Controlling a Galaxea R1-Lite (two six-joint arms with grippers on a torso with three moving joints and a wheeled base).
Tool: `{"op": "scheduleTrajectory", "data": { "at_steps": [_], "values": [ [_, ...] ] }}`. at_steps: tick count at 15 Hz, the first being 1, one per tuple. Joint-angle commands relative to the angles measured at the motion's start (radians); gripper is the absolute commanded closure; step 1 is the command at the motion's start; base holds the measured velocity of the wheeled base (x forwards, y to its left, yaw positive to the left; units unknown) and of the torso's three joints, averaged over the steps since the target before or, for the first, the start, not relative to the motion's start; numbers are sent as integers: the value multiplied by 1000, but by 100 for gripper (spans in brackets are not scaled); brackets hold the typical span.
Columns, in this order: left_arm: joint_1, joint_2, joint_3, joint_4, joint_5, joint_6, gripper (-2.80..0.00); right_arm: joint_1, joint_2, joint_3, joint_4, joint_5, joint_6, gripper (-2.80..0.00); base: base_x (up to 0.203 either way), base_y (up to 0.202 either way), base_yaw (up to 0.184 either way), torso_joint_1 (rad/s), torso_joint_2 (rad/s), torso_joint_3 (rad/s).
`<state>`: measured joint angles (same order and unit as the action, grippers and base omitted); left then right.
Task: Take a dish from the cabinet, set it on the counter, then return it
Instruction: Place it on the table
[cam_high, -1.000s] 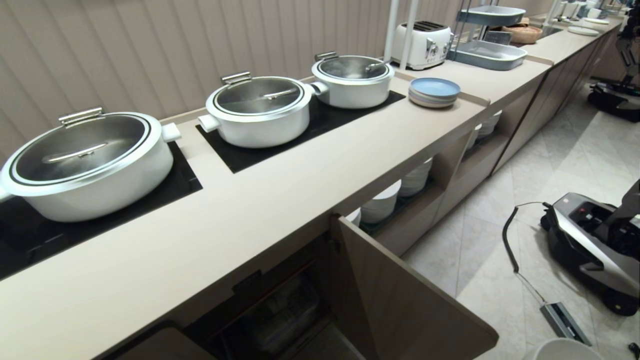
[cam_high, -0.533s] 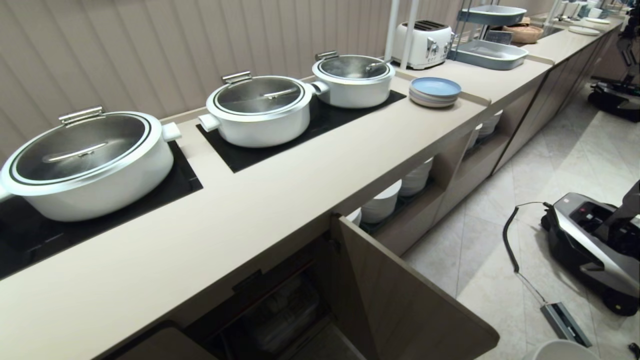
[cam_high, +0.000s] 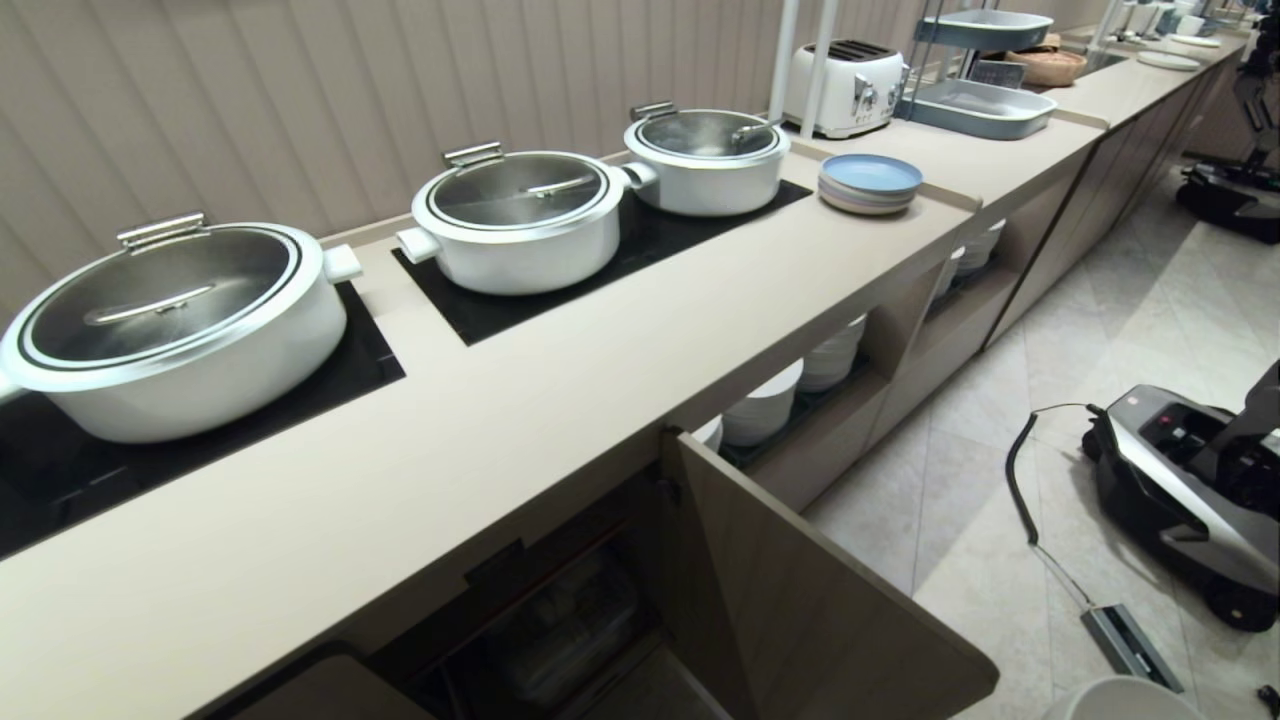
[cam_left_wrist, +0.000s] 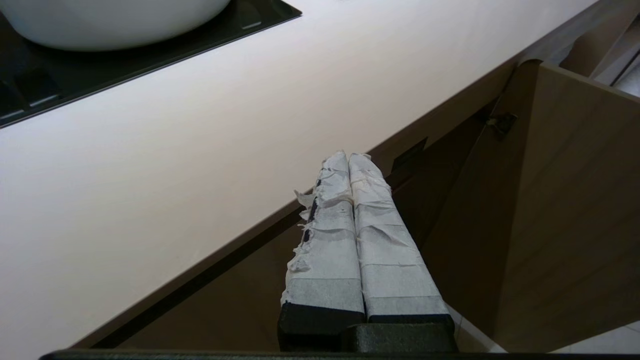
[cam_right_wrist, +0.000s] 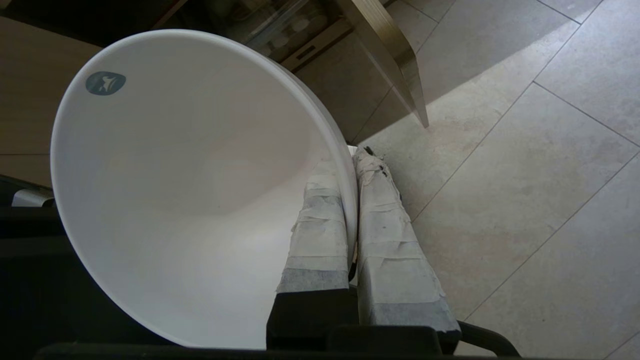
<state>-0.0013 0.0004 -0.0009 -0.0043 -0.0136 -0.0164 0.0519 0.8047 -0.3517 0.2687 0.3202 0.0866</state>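
1. The right gripper (cam_right_wrist: 352, 155) holds the bowl (cam_right_wrist: 190, 190) by its rim: one of the fingers (cam_right_wrist: 320, 225) is inside the bowl, the other is outside, and the wall is pinched between them.
2. The bowl hangs over the tiled floor (cam_right_wrist: 525, 175), low in front of the open cabinet door (cam_high: 810, 610). In the head view only its rim (cam_high: 1120, 695) shows, at the bottom edge.
3. The worktop (cam_high: 560, 400) lies above the bowl and further away from the robot. So I judge that the next move is up and forward, over the front edge, and the open door must be avoided.
4. The bowl body sticks out to one side of the fingers, so the mouth must stay upward until it is put down.
5. The left gripper (cam_left_wrist: 350, 157) is parked near the worktop edge, its fingers pressed together and empty. It is nearer to the worktop, but the right arm carries the bowl.
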Motion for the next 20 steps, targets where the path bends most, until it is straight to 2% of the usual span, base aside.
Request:
{"op": "scheduleTrajectory", "data": {
  "at_steps": [1, 4, 7, 12, 20],
  "values": [
    [0, 0, -1, 0, 0, 0, 0, 0, -1, 2, 1, 2, 1, 0, 0, 0, 0, 0, 0, 0],
    [0, 0, 0, 0, 0, 0, 0, -1, -1, 2, 1, 2, 1, 0, 0, 0, 0, 0, 0, 0],
    [0, 0, 0, 0, 0, 0, 0, -1, -1, 7, 1, 10, -38, 0, 0, 0, 0, 0, 0, 0],
    [0, 0, 0, 0, 0, 0, 0, 0, -1, 7, 1, 13, -38, 0, 0, 0, 0, 0, 0, 0],
    [0, 0, -1, 0, 0, 0, 0, 0, 1, 11, 1, 13, -38, 0, -2, -7, 152, 1, 1, 2]
  ]
}}
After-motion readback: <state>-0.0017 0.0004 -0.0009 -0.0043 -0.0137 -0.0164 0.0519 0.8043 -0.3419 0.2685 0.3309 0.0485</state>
